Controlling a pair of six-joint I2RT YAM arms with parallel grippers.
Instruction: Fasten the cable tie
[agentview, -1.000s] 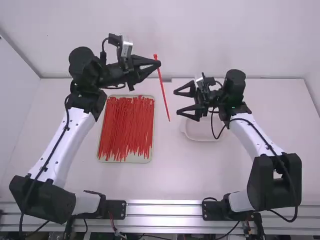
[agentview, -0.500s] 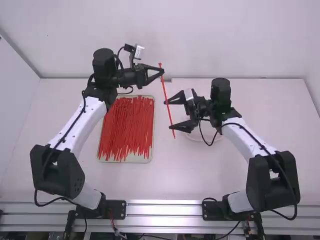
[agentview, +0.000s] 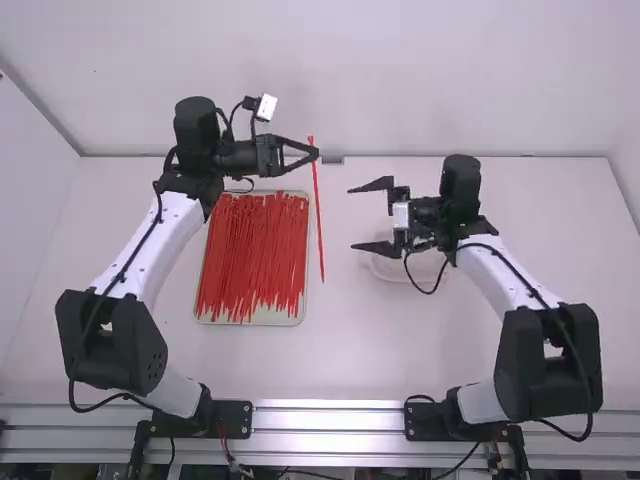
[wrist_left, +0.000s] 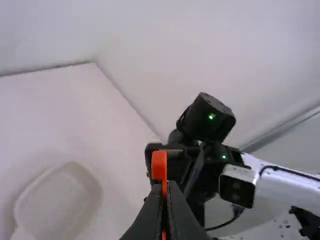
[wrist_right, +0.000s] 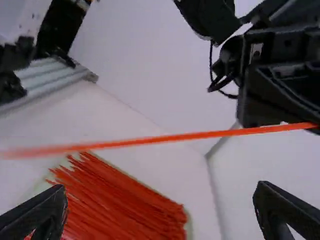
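Hanging straight, thin red cable tie (agentview: 317, 210) pinched in left pincer (agentview: 314, 152); right pincer (agentview: 352, 219) spread wide.

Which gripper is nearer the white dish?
Right. The right gripper, jaws open, hangs just beside the white dish; the left gripper, holding a red cable tie, is farther away.

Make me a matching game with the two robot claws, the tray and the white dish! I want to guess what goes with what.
Things:
1. left gripper
2. right gripper
3. tray
4. white dish

States or places:
A. open, holding nothing
B. shut on one red cable tie
C. holds a heap of red cable ties
D. on the table, near the right gripper

Pairs: 1-B, 2-A, 3-C, 4-D
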